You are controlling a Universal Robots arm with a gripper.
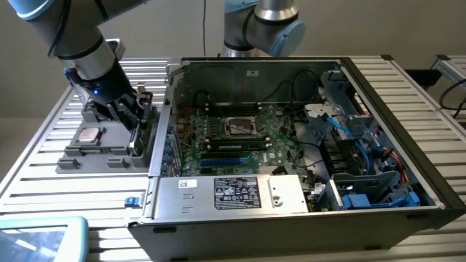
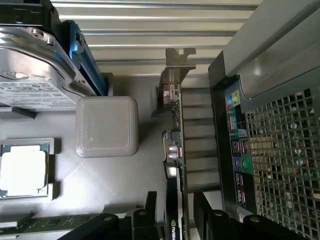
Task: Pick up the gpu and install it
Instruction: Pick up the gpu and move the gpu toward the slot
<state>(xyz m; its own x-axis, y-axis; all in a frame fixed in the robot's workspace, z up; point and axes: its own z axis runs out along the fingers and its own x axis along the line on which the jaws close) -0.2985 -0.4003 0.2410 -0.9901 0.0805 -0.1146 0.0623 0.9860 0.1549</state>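
Observation:
The gpu point(image 1: 138, 141) stands on edge in a slot of the grey parts tray point(image 1: 91, 158), right beside the open computer case point(image 1: 255, 63). In the wrist view the gpu point(image 2: 176, 145) runs edge-on, a thin green board with its silver bracket point(image 2: 176, 67) at the far end. My gripper point(image 1: 135, 117) has come down over the card. Its black fingers point(image 2: 146, 217) stand on either side of the board with a small gap showing on each side, so the gripper point(image 2: 178, 220) is open and straddles the gpu.
The tray also carries a processor point(image 2: 22, 170), a silver labelled drive point(image 2: 30, 75) and a memory stick point(image 2: 47, 223). The case's perforated rear wall point(image 2: 280, 150) stands close beside the card. Blue slots point(image 1: 227, 162) lie on the motherboard. A second arm's base point(image 1: 258, 27) rises behind the case.

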